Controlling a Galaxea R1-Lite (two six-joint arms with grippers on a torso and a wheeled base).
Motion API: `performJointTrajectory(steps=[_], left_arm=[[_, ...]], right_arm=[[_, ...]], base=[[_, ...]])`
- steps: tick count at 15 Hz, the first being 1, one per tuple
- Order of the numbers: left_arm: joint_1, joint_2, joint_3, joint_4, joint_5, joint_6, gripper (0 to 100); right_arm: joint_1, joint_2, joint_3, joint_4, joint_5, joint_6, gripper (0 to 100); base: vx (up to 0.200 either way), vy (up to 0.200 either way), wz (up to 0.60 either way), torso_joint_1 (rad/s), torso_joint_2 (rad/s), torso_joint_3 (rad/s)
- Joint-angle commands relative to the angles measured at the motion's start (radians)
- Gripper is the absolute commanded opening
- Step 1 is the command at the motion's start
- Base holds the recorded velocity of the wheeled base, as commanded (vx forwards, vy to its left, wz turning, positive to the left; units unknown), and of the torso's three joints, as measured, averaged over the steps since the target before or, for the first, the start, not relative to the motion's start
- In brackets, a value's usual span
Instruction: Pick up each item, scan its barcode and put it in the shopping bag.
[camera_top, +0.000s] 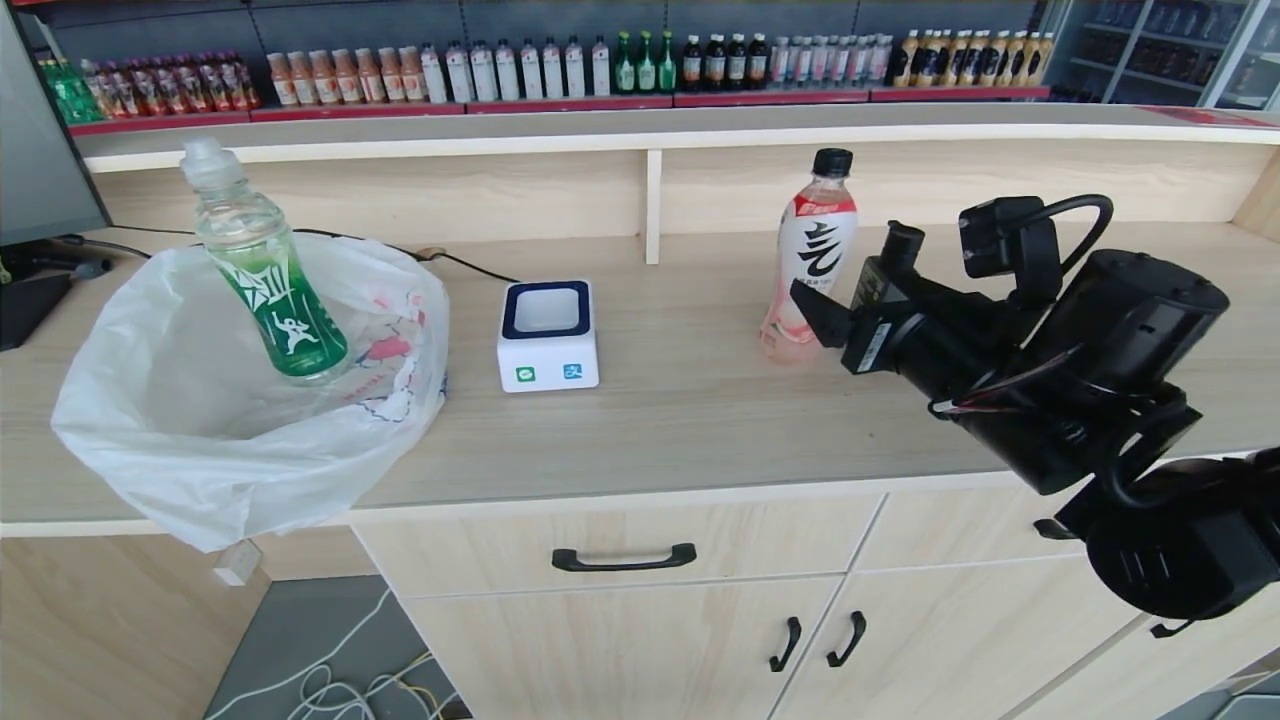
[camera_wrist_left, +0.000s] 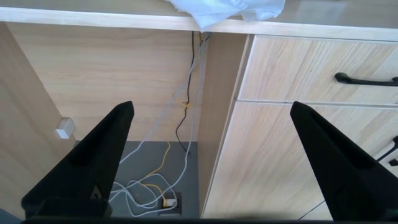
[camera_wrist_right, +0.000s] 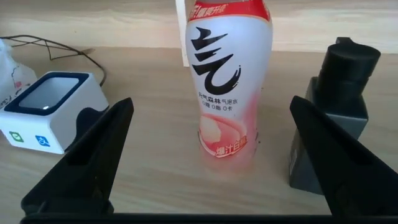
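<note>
Right gripper (camera_wrist_right: 211, 109) is spread wide and empty, lined up on the pink bottle (camera_wrist_right: 229, 93), which stands upright on the counter (camera_top: 700, 420) at abt 2 o'clock of the scanner (camera_top: 548, 335). Best to go in square and close on the mid-body so it doesn't tip. Mind the dark box (camera_wrist_right: 333, 118) just beside it at 3 o'clock. Shopping bag (camera_top: 150, 430) sits at the scanner's 9 o'clock. Left gripper (camera_wrist_left: 211, 109) is low by the cabinet, fingers apart.

Bright, even light from above covers the counter (camera_top: 680, 420). The pink bottle (camera_top: 808, 262) and the white scanner (camera_top: 548, 337) cast only faint, soft shadows. The plastic bag (camera_top: 180, 440) gleams slightly. The floor (camera_wrist_left: 155, 165) under the counter lies dimmer. Straight edges bow near the head view's borders.
</note>
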Motion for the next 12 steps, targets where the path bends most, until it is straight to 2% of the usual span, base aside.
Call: performJointTrajectory(steps=[1, 8, 12], left_arm=[[0.000, 0.000, 0.000, 0.000, 0.000, 0.000, 100], [0.000, 0.000, 0.000, 0.000, 0.000, 0.000, 100], [0.000, 0.000, 0.000, 0.000, 0.000, 0.000, 100]], right_arm=[[-0.007, 0.044, -0.018, -0.001, -0.005, -0.001, 100], [-0.010, 0.156, -0.130, -0.002, -0.006, -0.001, 100], [-0.025, 0.196, -0.140, -0.007, -0.003, 0.002, 100]], base=[[0.000, 0.000, 0.00, 0.000, 0.00, 0.000], [0.000, 0.000, 0.00, 0.000, 0.00, 0.000], [0.000, 0.000, 0.00, 0.000, 0.00, 0.000]])
